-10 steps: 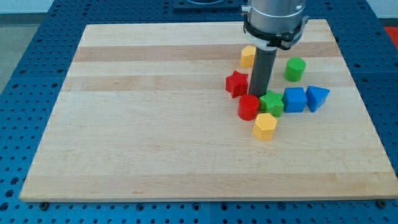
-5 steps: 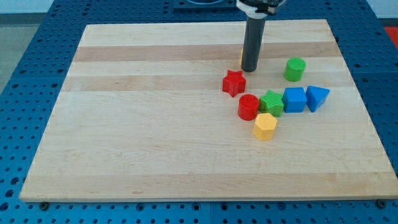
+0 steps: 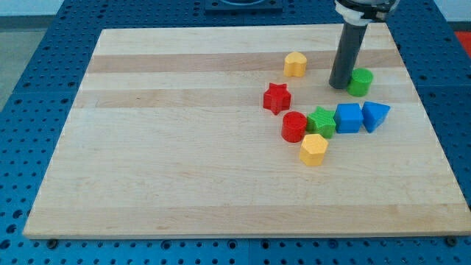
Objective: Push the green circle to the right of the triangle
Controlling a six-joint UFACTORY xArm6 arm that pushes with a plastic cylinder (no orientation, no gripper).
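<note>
My tip (image 3: 339,86) sits upper right on the tabletop (image 3: 184,162), touching the green circle's (image 3: 360,82) left side, above the blue triangle (image 3: 375,115). No pincer here.

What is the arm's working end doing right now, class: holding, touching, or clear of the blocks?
My tip: a bare rod, holding nothing, against the view's left side of the green circle.

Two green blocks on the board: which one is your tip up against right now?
The green circle, near the view's top right. My tip sits at its left edge. The green star lies lower, between the red circle and blue cube.
</note>
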